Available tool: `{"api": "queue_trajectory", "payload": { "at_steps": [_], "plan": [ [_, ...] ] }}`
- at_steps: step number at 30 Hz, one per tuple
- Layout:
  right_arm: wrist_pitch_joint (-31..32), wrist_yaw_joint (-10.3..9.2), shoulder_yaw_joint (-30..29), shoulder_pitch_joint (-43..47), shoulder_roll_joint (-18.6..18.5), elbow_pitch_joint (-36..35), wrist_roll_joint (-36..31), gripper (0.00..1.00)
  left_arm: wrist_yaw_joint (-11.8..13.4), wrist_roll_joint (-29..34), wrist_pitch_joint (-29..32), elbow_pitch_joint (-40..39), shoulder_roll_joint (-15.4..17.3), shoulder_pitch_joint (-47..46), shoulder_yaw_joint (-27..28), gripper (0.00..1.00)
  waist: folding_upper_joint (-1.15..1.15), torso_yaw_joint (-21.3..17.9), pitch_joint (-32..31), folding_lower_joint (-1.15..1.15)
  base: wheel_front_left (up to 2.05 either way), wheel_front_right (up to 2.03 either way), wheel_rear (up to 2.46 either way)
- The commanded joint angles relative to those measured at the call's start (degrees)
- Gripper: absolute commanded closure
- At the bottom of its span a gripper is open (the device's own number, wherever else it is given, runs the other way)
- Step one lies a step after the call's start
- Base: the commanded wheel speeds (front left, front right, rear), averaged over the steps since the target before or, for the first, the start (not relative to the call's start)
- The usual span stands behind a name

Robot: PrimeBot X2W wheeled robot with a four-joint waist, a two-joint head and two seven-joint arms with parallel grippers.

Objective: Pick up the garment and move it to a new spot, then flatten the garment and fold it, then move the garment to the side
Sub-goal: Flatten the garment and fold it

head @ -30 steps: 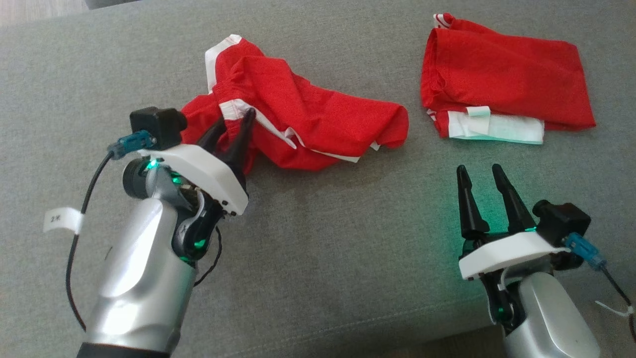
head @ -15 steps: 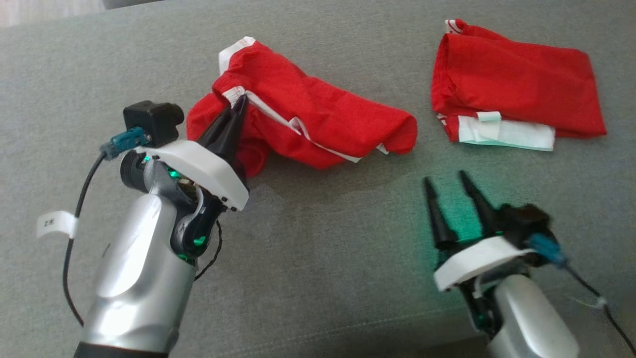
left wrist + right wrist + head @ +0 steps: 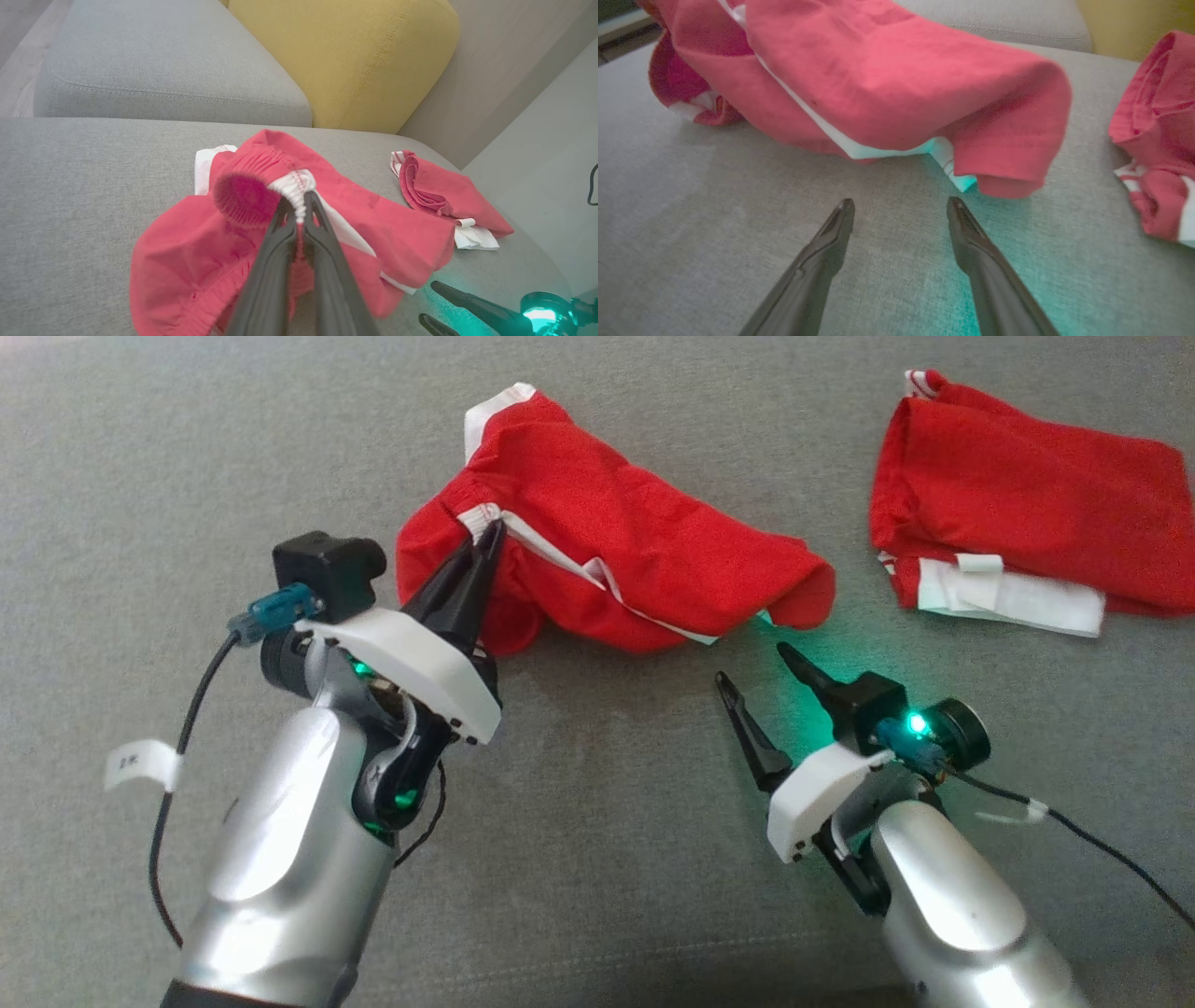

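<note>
Crumpled red shorts [image 3: 653,551] mid-seat, waistband [image 3: 294,184] clamped by left gripper [image 3: 493,529], folded shorts [image 3: 1027,504] at sofa seat [image 3: 607,859] right edge, two pairs, right gripper [image 3: 752,665] spread wide, near edge free.

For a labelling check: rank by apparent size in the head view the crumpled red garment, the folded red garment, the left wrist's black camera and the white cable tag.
1. crumpled red garment
2. folded red garment, cut by the frame edge
3. black camera, nearer the lens
4. white cable tag

soft even light, faint shadows, green glow [image 3: 920,723] low right, wrist views sl. blurry.
</note>
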Motion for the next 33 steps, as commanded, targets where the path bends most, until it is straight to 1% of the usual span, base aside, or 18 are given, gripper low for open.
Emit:
{"api": "queue_trajectory", "payload": {
  "at_steps": [1, 6, 16, 23, 33],
  "plan": [
    [-0.1, 0.19, 1.5, -2.6, 0.0, 0.3, -1.3, 0.00, 0.2, 0.4, -0.7, -2.1, 0.5, -2.5, 1.1, 1.00, 0.00, 0.6, 0.5, 0.00, 0.00, 0.00, 0.00],
    [-1.0, 0.19, 0.2, -6.1, 0.0, 5.3, -4.5, 0.00, 0.2, 0.2, -1.1, -1.9, 0.1, -2.9, 0.1, 1.00, 0.00, 1.7, 1.3, 0.00, 0.00, 0.00, 0.00],
    [-3.0, 0.19, -2.8, -10.0, 0.0, 11.1, -8.7, 0.00, 0.1, -0.2, -1.6, -1.1, -0.1, -3.5, -0.8, 1.00, 0.00, 3.0, 1.5, 0.00, 0.00, 0.00, 0.00],
    [-3.9, 0.19, -3.5, -11.5, 0.0, 12.6, -9.4, 0.00, 0.2, -0.4, -1.8, -0.6, 0.1, -3.9, -1.0, 1.00, 0.00, 3.2, 1.7, 0.00, 0.00, 0.00, 0.00],
    [-4.3, 0.19, -4.4, -13.1, 0.0, 12.4, -10.4, 0.00, 0.3, -0.6, -1.8, -0.2, 0.6, -4.5, -1.3, 1.00, 0.00, 3.3, 2.1, 0.00, 0.00, 0.00, 0.00]
  ]
}}
